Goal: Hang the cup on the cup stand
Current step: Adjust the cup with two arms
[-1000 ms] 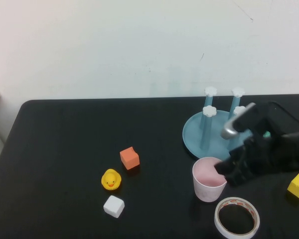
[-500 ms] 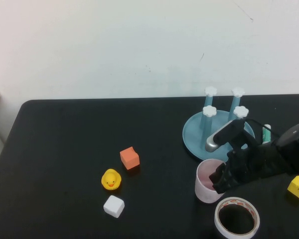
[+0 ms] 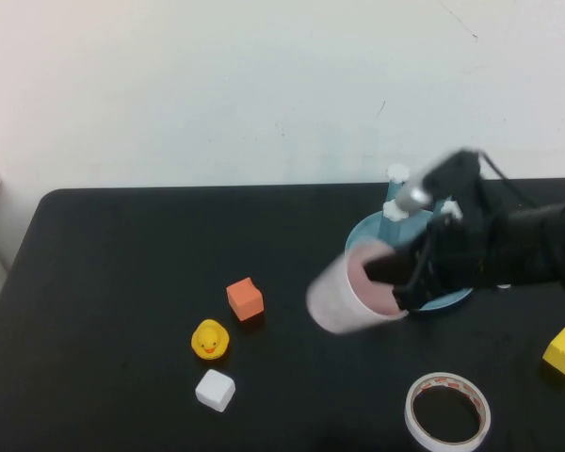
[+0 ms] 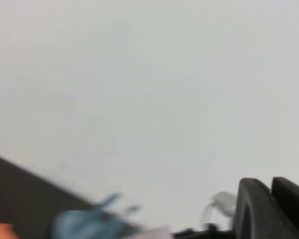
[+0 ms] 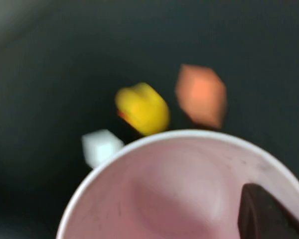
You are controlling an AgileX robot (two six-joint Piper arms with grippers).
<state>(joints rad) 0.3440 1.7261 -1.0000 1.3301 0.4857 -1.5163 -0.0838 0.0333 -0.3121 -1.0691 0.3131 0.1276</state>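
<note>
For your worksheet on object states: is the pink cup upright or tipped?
Tipped: the cup, held off the table by the right gripper, lies sideways.

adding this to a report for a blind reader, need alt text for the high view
The right gripper holds a pink cup tipped on its side above a black table, beside a blue cup stand. An orange cube, yellow duck, white cube, tape ring and yellow block lie around.
</note>
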